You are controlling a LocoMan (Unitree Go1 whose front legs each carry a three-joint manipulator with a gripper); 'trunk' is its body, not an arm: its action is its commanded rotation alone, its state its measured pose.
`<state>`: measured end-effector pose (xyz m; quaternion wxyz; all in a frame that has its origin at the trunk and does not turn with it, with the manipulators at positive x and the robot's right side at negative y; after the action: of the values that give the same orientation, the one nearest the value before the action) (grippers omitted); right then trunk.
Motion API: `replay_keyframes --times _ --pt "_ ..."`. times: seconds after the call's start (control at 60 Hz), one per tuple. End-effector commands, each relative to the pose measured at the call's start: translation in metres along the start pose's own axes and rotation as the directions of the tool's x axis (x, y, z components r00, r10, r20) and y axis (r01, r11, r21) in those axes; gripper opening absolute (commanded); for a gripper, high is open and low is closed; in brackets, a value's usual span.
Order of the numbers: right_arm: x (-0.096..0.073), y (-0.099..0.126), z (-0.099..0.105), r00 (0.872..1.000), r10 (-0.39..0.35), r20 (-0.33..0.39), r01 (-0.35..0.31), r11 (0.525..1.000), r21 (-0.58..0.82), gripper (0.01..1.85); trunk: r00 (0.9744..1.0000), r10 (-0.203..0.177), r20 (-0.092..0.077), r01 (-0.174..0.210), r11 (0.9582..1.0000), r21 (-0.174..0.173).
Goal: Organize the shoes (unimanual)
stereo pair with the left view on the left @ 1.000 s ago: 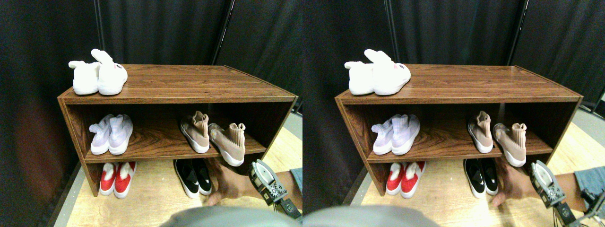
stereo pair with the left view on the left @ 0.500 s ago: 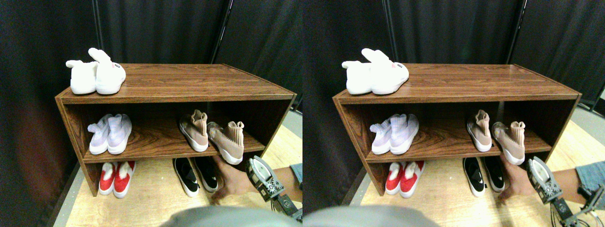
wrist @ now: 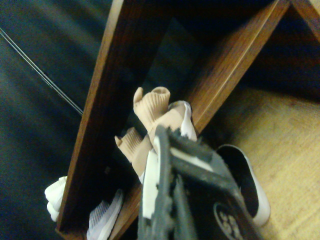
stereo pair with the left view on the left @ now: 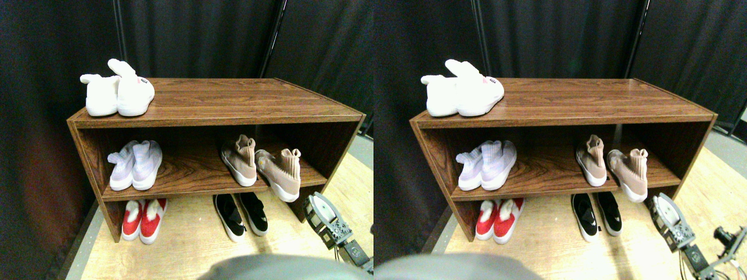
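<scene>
Two tan knit sneakers stand on the right of the middle shelf. One [stereo pair with the left view on the left: 239, 161] is upright further in. The other [stereo pair with the left view on the left: 282, 174] is angled, with its white sole over the shelf's front edge. Both show in the wrist view [wrist: 156, 106], close ahead of the gripper. The black slip-ons [stereo pair with the left view on the left: 229, 217] [stereo pair with the left view on the left: 255, 213] lie on the wooden floor under the shelf, a small gap between them; one shows in the wrist view [wrist: 247, 184]. My right gripper [stereo pair with the left view on the left: 323, 217] hangs just right of the slip-ons, below the angled tan sneaker, and touches nothing.
The brown wooden rack [stereo pair with the left view on the left: 222, 102] carries fluffy white slippers [stereo pair with the left view on the left: 118, 92] on its top left. Lavender sneakers [stereo pair with the left view on the left: 133, 164] sit at the middle shelf's left, red slippers [stereo pair with the left view on the left: 144, 219] on the floor below. Dark curtains hang behind. The rack's right side panel [stereo pair with the left view on the left: 344, 146] is near the gripper.
A person's hand and arm that reached to the black slip-ons has left the view. The right slip-on now lies slightly further right, apart from its mate. My gripper has barely moved.
</scene>
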<state>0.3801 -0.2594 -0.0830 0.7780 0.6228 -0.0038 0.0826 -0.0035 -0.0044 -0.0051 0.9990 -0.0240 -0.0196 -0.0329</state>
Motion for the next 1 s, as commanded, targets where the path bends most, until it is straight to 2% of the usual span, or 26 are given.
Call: replay_keyframes --times 0.017,0.033,0.05,0.067,0.117,0.283,0.367,0.483,0.633,1.0 --pt "0.000 0.008 -0.002 0.999 0.038 -0.002 -0.038 0.996 -0.077 1.37 0.9999 0.002 -0.016 -0.002 0.9998 -0.018" --pt "0.000 0.007 -0.003 0.999 0.048 0.011 -0.046 0.991 -0.129 1.63 0.9999 0.002 -0.016 -0.002 0.9998 -0.018" --pt "0.000 0.007 -0.003 0.999 0.048 0.011 -0.046 0.991 -0.129 1.63 0.9998 0.001 -0.018 -0.001 0.9998 -0.019" --pt "0.000 0.006 -0.003 0.999 0.046 0.016 -0.044 0.989 -0.141 1.75 0.9998 0.001 -0.018 -0.001 0.9998 -0.019" --pt "0.002 0.004 -0.003 0.999 0.043 0.027 -0.039 0.987 -0.158 1.85 0.9998 0.001 -0.018 -0.001 0.9998 -0.019" --pt "0.013 0.001 -0.006 0.998 0.019 0.053 -0.010 0.986 -0.164 1.85 0.9998 0.001 -0.018 -0.001 0.9998 -0.019" --pt "0.023 -0.003 -0.006 0.998 -0.022 0.065 0.032 0.989 -0.146 1.85 0.9998 0.001 -0.018 -0.001 0.9998 -0.019" --pt "0.035 -0.009 -0.007 0.996 -0.057 0.064 0.065 0.989 -0.129 1.85 0.9998 0.011 -0.018 -0.011 0.9996 -0.027" --pt "0.059 -0.019 -0.010 0.994 -0.101 0.044 0.104 0.991 -0.086 1.85 0.9996 0.019 -0.019 -0.020 0.9992 -0.035" --pt "0.093 -0.028 -0.019 0.984 -0.175 0.035 0.175 0.985 0.006 1.85 0.9991 0.035 -0.023 -0.036 0.9983 -0.047"
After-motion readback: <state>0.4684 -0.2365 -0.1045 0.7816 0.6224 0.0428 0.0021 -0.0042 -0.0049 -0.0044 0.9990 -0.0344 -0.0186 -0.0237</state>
